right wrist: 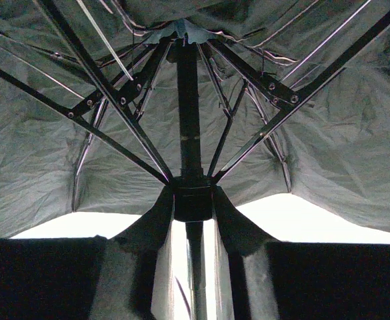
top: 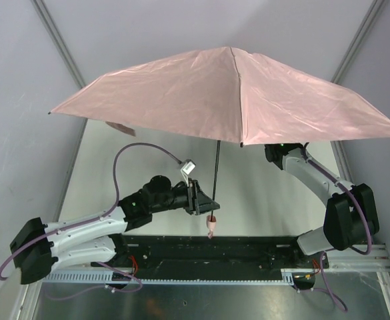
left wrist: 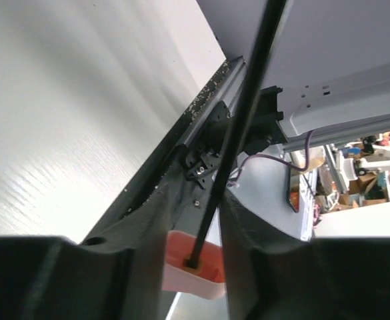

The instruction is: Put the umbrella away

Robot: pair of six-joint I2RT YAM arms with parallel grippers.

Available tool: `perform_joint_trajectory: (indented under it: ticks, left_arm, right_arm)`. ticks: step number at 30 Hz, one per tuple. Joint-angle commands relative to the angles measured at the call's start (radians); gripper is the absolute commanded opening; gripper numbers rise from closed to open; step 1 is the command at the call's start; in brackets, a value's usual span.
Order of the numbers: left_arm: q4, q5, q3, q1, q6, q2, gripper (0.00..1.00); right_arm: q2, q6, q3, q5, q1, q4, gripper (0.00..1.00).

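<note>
White table [top: 261, 197]; black rail [top: 201, 250] along its near edge; grey walls [top: 148, 27] behind and beside it.

Your umbrella [top: 235, 93] stands open above the worktop [top: 108, 157], canopy [top: 175, 90] spanning left to right, handle [top: 212, 227] over the middle of the near edge. The left gripper [top: 197, 195] straddles the shaft [top: 217, 167] just above the handle; the right gripper [right wrist: 193, 199] flanks the runner [right wrist: 193, 208] high under the canopy.

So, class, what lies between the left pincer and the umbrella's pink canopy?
The thin dark shaft, bare in the top external view; the right wrist view shows the right pincer at its runner under the canopy.
</note>
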Motion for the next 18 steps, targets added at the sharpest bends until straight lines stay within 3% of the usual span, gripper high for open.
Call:
perform_joint_trajectory:
  ticks: [1,4,6,11,18]
  left_arm:
    - [0.041,-0.067,0.081,0.006,0.056,0.029,0.30]
    - [0.017,-0.059,0.156,0.063,0.116,0.033,0.10]
    - [0.004,-0.039,0.204,0.133,0.135,0.023,0.03]
    - [-0.031,0.008,0.385,0.291,0.143,0.054,0.00]
    - [-0.052,0.030,0.512,0.318,0.127,0.138,0.00]
  right_arm:
    - [-0.035,0.029,0.012,0.004,-0.014,0.095,0.00]
    - [-0.042,0.018,0.017,-0.015,-0.032,0.041,0.00]
    - [-0.050,0.001,0.018,-0.019,-0.040,-0.025,0.00]
    - [-0.044,-0.036,0.017,-0.027,0.028,-0.166,0.00]
    - [-0.202,-0.047,-0.201,0.113,0.283,-0.228,0.00]
